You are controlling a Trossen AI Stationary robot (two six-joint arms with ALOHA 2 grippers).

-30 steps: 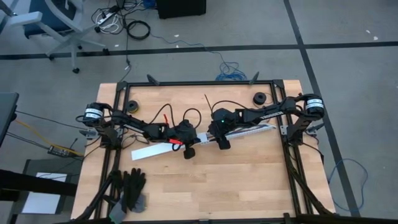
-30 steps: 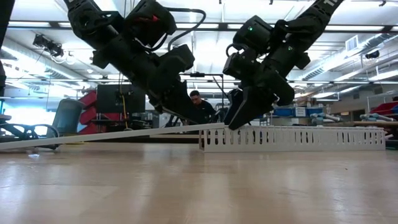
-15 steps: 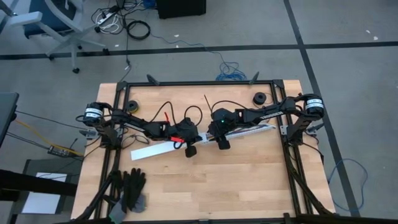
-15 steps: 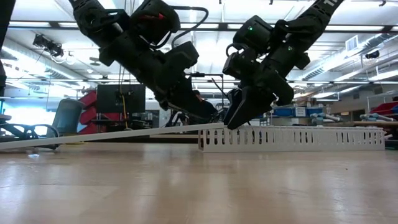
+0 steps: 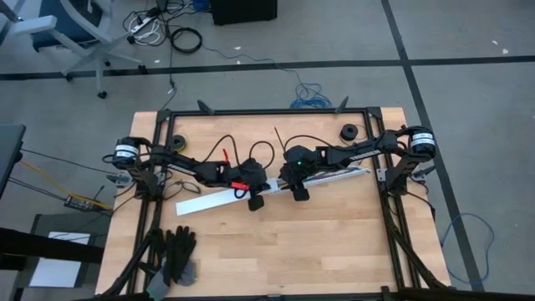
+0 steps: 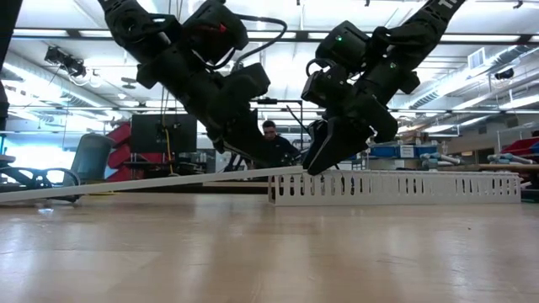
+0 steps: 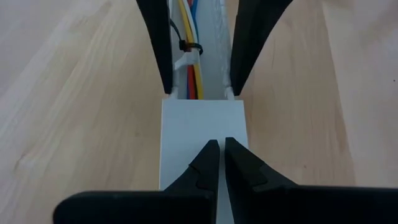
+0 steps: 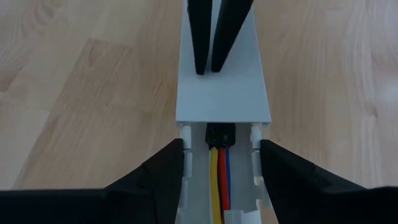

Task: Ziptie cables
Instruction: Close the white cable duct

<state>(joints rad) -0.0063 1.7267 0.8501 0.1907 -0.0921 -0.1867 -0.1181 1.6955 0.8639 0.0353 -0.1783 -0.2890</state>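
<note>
Right wrist view, cables (image 8: 219,180), no writing

Yellow, red and blue cables (image 8: 219,180) lie in a white channel (image 8: 222,87).

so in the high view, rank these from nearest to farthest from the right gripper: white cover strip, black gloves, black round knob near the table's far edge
From the right gripper:
1. White cover strip: its raised end sits right by the gripper, mid-table.
2. Black round knob: toward the far edge, on the right arm's side.
3. Black gloves: near-left corner, farthest.
</note>
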